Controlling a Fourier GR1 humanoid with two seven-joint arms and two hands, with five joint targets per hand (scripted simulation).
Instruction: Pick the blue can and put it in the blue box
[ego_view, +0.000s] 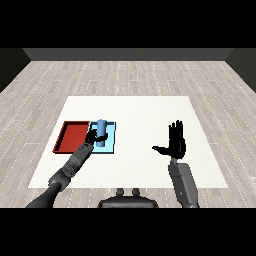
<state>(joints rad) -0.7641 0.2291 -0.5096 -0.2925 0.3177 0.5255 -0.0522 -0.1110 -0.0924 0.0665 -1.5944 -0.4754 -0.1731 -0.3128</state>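
left hand (92, 136) curled round blue can (101, 132)

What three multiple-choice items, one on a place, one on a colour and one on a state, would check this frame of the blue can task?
1. Where is the blue can?
A. over the light blue tray
B. in the red tray
C. on the table by the right hand

2. What colour is the tray farther to the view's left?
A. light blue
B. red
C. white

3. How is the right hand?
A. curled round a can
B. open, fingers straight
C. flat on the red tray

Key: 1 A, the can stands upright at the light blue tray with the left hand curled round it. 2 B, red lies outermost. 3 B, it holds nothing.
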